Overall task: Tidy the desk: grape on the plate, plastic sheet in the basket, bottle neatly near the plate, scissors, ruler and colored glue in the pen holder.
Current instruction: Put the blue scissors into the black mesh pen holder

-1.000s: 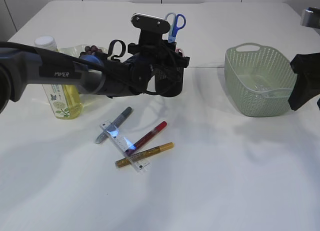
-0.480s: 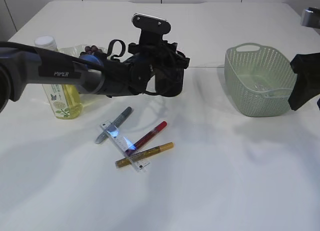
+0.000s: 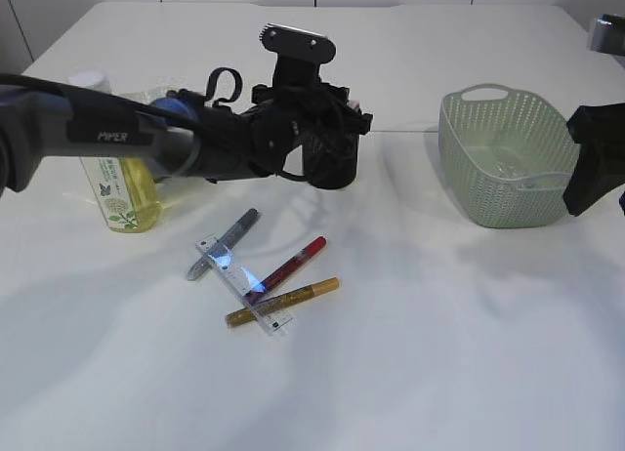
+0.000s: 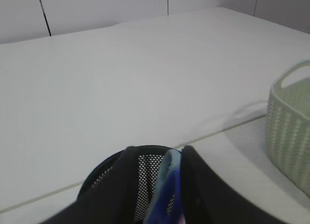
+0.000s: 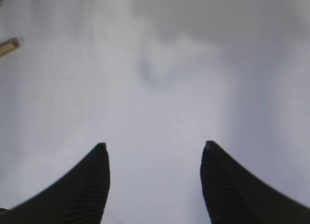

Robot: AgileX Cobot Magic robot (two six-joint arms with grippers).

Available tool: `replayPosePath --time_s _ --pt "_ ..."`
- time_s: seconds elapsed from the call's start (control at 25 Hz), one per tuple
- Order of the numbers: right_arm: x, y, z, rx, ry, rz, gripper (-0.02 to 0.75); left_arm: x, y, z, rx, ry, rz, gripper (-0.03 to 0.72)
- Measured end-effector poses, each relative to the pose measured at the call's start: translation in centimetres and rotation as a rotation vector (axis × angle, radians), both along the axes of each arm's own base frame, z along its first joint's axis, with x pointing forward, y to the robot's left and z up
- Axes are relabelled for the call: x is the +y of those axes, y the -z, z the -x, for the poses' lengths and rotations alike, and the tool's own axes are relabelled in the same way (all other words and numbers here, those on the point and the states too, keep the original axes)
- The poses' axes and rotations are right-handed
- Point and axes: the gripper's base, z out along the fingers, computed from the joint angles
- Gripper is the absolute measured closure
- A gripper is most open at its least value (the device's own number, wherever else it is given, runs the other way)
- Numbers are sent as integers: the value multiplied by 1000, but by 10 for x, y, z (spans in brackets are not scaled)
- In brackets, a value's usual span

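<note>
My left gripper (image 3: 327, 119) hangs over the black mesh pen holder (image 3: 332, 163). In the left wrist view its jaws (image 4: 159, 149) stand slightly apart. The blue scissors handle (image 4: 169, 185) stands between them inside the pen holder (image 4: 106, 170), against the right finger, with a gap to the left finger. A clear ruler (image 3: 242, 283) lies on the table among a silver (image 3: 223, 242), a red (image 3: 288, 268) and a gold glue pen (image 3: 283, 302). The yellow bottle (image 3: 117, 192) stands at the left. My right gripper (image 5: 154, 147) is open over bare table. The arm hides the grape and plate.
A pale green woven basket (image 3: 469, 178) stands at the right, with something clear lying inside it. The right arm (image 3: 596, 163) hangs beside it at the frame's edge. The end of the gold glue pen (image 5: 9, 46) shows in the right wrist view's top left corner.
The scissors handles, seen above the left gripper a second ago, have dropped behind it into the pen holder. The left jaws have widened a little. The right arm has not moved.
</note>
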Motion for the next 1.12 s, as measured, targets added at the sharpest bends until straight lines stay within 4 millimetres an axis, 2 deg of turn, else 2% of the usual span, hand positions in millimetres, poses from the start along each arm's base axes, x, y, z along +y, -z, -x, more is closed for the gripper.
replayPosePath --time_s 0.12,0.32,0.64,0.92,1.12 --pt "0 0 0 0 0 0 267 0 -14 3 54 17 10 464" --pt "0 0 1 7 -1 0 267 1 -51 14 162 85 1 462" --pt "0 -5 1 20 -9 -2 267 24 -105 42 424 232 -96 452" --pt "3 -34 -9 -83 -5 -31 267 54 -143 79 611 318 -345 449" --pt "15 -46 -11 -118 -27 -78 267 82 -153 105 825 251 -551 449"
